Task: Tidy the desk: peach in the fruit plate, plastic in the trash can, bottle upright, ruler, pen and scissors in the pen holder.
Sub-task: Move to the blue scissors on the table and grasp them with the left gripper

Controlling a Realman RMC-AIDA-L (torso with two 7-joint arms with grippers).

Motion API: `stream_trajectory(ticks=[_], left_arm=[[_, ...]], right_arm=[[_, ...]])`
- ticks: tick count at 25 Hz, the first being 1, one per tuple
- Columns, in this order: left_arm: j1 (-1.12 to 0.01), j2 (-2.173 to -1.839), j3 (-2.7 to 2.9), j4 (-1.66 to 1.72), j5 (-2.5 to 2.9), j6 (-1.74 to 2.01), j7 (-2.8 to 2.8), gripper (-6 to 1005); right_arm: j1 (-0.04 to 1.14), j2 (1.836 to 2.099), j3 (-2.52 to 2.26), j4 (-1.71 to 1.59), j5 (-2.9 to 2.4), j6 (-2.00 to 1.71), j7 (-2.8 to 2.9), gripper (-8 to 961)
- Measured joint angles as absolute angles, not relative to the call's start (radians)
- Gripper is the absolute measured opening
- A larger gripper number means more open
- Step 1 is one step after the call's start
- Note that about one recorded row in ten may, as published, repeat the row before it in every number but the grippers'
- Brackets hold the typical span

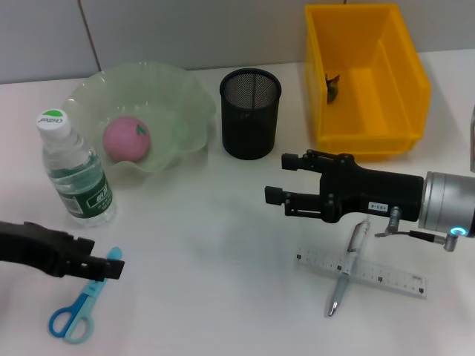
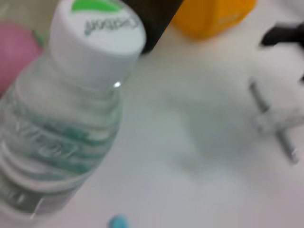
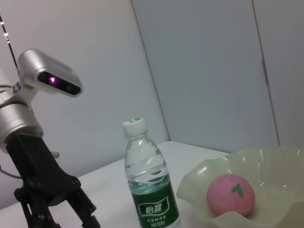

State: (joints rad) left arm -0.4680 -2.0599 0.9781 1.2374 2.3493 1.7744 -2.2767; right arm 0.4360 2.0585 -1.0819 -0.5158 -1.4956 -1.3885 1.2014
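Observation:
The pink peach [image 1: 126, 139] lies in the green fruit plate [image 1: 178, 96]. Beside the plate the bottle [image 1: 74, 174] stands upright. The black mesh pen holder [image 1: 250, 113] holds nothing that I can see. A dark scrap of plastic [image 1: 334, 85] lies inside the yellow trash can [image 1: 364, 141]. The pen [image 1: 349, 267] lies across the clear ruler [image 1: 386, 280] at the front right. My right gripper [image 1: 286, 180] hovers open just left of and above them. The blue scissors [image 1: 78, 311] lie at the front left, with my left gripper [image 1: 104, 265] open over their blades.
The left wrist view has the bottle [image 2: 71, 118] close up, with the scissors' tip [image 2: 118, 222] at the frame's edge. In the right wrist view the left gripper [image 3: 57, 213] stands beside the bottle [image 3: 149, 185] and the peach [image 3: 231, 194]. A white wall backs the desk.

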Motion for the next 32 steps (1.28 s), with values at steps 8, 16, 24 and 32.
stream_trajectory(ticks=[8, 16, 24, 32], left_arm=[[-0.639, -2.067, 1.075, 1.240, 2.586, 1.828, -2.572, 840], [-0.711, -2.071, 1.146, 1.217, 2.632, 1.838, -2.736, 820], [-0.679, -2.073, 1.263, 1.213, 2.630, 1.786, -2.747, 800], [-0.649, -2.072, 1.375, 1.231, 2.630, 1.728, -2.737, 780]], right_arm=[[0.442, 2.051, -1.083, -0.562, -1.496, -1.388, 1.226, 762], [0.448, 2.042, -1.090, -0.582, -1.499, -1.390, 1.239, 762], [0.450, 2.040, -1.089, -0.586, -1.523, -1.382, 1.242, 762], [0.451, 2.044, -1.087, -0.578, -1.540, -1.367, 1.252, 761]])
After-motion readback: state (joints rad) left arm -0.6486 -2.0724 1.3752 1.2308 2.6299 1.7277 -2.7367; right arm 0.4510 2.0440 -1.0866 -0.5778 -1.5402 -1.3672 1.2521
